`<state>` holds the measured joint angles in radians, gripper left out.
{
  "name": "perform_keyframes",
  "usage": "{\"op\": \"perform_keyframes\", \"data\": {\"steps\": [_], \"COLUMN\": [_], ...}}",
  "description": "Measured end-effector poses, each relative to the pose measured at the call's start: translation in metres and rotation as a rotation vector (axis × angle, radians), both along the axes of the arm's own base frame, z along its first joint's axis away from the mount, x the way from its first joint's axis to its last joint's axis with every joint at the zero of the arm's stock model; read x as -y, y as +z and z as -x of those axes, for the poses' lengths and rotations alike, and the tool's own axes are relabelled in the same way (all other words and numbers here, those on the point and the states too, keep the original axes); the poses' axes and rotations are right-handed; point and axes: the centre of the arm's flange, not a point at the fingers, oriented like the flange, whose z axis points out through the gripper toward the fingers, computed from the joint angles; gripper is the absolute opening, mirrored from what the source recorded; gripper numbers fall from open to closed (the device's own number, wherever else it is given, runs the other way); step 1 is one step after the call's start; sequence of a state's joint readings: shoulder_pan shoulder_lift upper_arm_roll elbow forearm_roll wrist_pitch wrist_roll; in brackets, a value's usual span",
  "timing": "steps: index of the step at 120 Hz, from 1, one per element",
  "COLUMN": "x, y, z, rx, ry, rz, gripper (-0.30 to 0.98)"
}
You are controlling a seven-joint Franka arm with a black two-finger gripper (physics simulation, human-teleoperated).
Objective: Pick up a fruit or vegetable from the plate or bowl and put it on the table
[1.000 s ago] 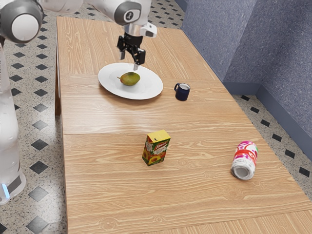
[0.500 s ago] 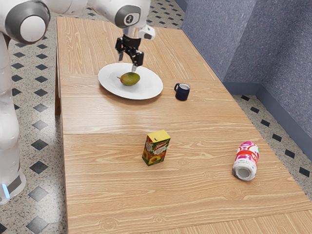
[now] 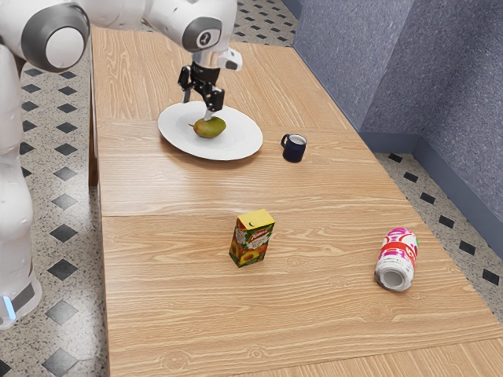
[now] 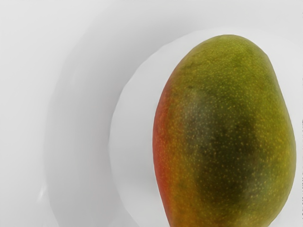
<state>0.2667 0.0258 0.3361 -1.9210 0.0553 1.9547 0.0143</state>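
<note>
The mango (image 3: 212, 129) lies just below your wide-spread jaws (image 3: 197, 106); centre them over it, then lower gently, sparing the plate (image 3: 240, 145) beneath.

- Exterior view: set at side of arm (image 3: 14, 188), above tabletop (image 3: 165, 188), angled down along its length; arm at the exterior view's left, blue-gray wall (image 3: 464, 102) at its right.
- Range: well back, most of tabletop in frame.
- Wrist view: on the arm's hand, aimed down, close over mango (image 4: 227, 127).
- Shared: mango plus part of white plate (image 3: 247, 140), small in exterior, large in wrist.
</note>
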Motion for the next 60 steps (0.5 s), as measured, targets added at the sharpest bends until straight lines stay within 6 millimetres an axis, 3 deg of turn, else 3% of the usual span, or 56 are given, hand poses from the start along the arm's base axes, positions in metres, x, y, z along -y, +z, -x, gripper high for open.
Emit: {"op": "perform_keyframes", "data": {"steps": [60], "x": [0.039], "y": [0.001], "z": [-0.026], "rx": [0.014], "ry": [-0.083], "rz": [-0.007], "gripper": [0.69]}}
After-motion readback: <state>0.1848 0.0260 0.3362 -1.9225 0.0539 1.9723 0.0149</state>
